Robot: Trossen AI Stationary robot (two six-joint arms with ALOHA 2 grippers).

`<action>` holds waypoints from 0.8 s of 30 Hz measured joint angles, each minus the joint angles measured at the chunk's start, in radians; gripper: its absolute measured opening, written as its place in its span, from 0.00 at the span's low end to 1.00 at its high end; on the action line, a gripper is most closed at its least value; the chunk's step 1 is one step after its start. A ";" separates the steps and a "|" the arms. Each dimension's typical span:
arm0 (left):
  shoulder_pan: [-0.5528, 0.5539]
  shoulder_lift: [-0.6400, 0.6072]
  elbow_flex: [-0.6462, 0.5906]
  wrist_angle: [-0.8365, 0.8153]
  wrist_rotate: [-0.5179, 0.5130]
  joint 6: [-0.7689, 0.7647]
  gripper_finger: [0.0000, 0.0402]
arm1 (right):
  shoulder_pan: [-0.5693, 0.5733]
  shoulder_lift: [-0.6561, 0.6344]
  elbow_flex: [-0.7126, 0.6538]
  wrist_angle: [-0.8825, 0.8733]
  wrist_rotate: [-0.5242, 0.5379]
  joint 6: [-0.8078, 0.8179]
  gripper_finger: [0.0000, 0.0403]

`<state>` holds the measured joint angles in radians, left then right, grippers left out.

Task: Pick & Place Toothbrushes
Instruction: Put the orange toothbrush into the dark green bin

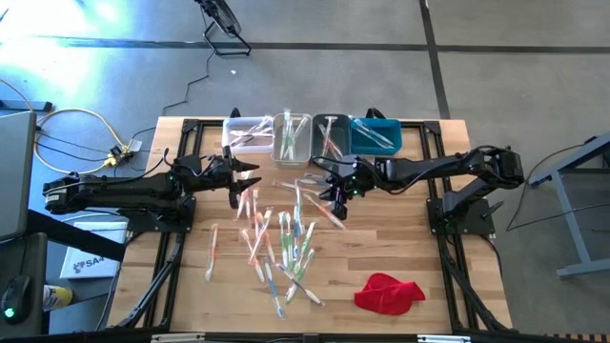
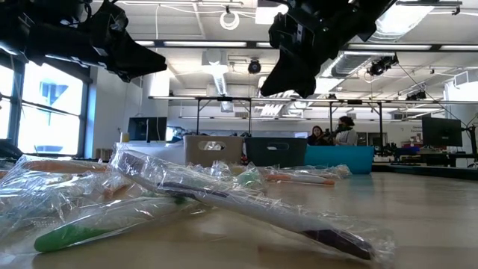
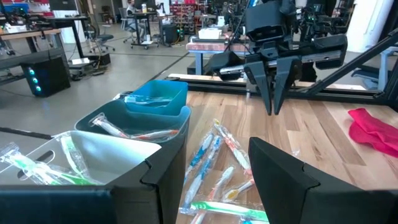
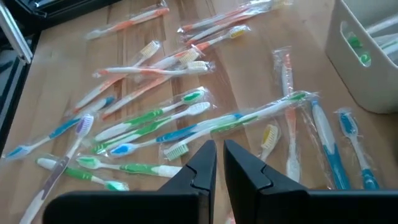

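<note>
Just below the right gripper [image 4: 216, 163], whose fingers are pressed nearly together and empty, wrapped toothbrushes [image 4: 186, 124] lie scattered across the tabletop [image 1: 400, 238], with more spread ahead of its tips. Others sit in the bins [image 1: 291, 133] beyond the fingers of both arms. The left gripper [image 1: 238, 181] hangs above the far edge of the scatter beside the bins, its fingers [image 3: 292, 186] spread and holding nothing.

Bright, even daylight; glare on the floor [image 1: 57, 67] at upper left; the low view's foreground wrappers [image 2: 224, 198] are blurred.
</note>
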<state>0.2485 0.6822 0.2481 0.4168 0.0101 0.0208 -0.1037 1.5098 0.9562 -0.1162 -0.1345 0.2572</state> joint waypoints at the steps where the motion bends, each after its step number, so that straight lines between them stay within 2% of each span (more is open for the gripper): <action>1: 0.000 0.000 0.000 0.000 -0.001 0.000 0.43 | 0.000 0.000 0.000 0.000 0.003 0.000 0.06; 11: 0.000 0.000 0.000 0.022 -0.003 0.000 0.43 | 0.024 0.000 0.000 0.000 0.124 -0.006 0.07; 18: 0.000 0.000 0.000 0.023 -0.003 0.000 0.43 | 0.088 0.000 0.000 0.000 0.195 -0.019 0.23; 24: 0.000 0.000 0.000 0.022 -0.003 0.000 0.43 | 0.137 0.004 -0.001 -0.014 0.181 -0.017 0.33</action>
<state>0.2485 0.6819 0.2481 0.4391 0.0071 0.0210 0.0330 1.5137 0.9554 -0.1302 0.0464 0.2401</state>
